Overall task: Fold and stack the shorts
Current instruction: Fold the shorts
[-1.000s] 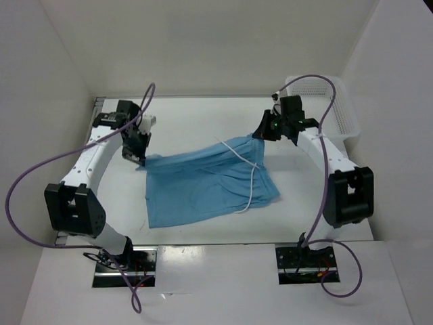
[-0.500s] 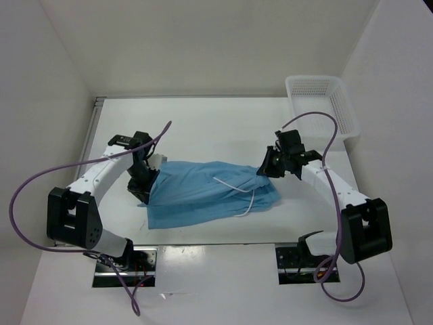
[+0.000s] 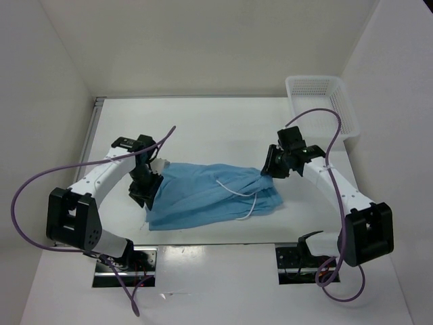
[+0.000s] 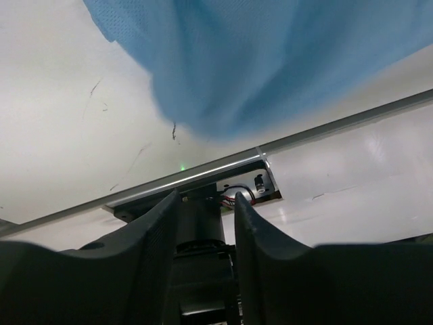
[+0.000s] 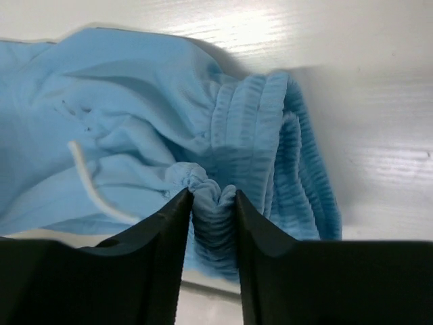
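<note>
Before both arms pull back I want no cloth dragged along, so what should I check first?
1. Left gripper free of the shorts: ok. Its jaws are apart with nothing between them, and the cloth lies ahead of it.
2. Right gripper free of cloth: not ok. The waistband is bunched between its fingers.
3. Cord away from the right fingers: ok. It lies off to one side.
4. Shorts resting wholly on the table: not ok.
5. Basket apart from the shorts: ok. It sits at the far right corner.
</note>
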Available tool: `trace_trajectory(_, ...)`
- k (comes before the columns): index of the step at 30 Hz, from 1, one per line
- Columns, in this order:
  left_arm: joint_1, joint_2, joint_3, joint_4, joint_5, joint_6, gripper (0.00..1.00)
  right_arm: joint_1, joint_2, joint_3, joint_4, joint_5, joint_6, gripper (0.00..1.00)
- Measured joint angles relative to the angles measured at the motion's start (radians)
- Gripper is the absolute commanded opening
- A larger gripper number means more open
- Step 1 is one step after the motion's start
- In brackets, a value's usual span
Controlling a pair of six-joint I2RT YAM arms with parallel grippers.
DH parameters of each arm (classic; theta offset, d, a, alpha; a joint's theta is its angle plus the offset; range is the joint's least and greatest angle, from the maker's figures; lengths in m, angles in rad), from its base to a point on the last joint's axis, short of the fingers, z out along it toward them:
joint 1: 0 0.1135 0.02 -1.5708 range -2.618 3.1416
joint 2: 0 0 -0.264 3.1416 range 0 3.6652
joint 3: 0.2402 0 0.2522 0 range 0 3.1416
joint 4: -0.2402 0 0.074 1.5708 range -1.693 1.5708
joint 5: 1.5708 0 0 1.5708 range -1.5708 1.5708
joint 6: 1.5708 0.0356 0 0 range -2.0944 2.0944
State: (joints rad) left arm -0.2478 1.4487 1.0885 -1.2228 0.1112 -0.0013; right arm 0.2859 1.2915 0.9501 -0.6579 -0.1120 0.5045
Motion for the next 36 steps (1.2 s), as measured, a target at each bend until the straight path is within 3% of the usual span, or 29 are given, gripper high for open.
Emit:
trace_trajectory(4,0.0,-0.001,-0.004,-0.016,-0.002,-0.002,0.47,0.0,-0.017,0.069,-0.102,0.035,-0.006,0.4)
trace_trajectory(10,0.0,-0.015,0.032,-0.039,-0.013,-0.002,0.47,0.013,-0.086,0.166,-0.189,0.095,-0.01,0.12)
trace_trajectory(12,0.0,0.009,0.069,-0.024,-0.031,-0.002,0.47,0.032,-0.064,0.205,-0.195,0.116,-0.007,0.11)
trace_trajectory(13,0.0,0.036,0.092,-0.016,-0.037,-0.002,0.47,0.04,-0.049,0.217,-0.196,0.119,-0.007,0.12)
trace_trajectory(15,0.0,0.093,0.116,0.008,-0.038,-0.002,0.49,0.048,-0.024,0.22,-0.204,0.12,-0.006,0.24)
trace_trajectory(17,0.0,0.141,0.117,0.032,-0.036,-0.002,0.5,0.05,-0.017,0.196,-0.221,0.11,-0.005,0.5)
trace_trajectory(19,-0.007,0.161,0.105,0.049,-0.029,-0.003,0.51,0.05,-0.028,0.15,-0.244,0.092,-0.002,0.63)
trace_trajectory(24,-0.069,0.165,0.051,0.075,0.004,-0.002,0.54,0.051,-0.05,0.083,-0.363,0.066,0.0,0.77)
trace_trajectory(31,-0.132,0.243,-0.039,0.135,0.032,-0.003,0.61,0.051,-0.098,0.087,-0.431,0.083,0.027,0.77)
trace_trajectory(36,-0.139,0.269,-0.036,0.204,0.018,-0.003,0.61,0.051,-0.119,-0.001,-0.344,0.023,0.099,0.8)
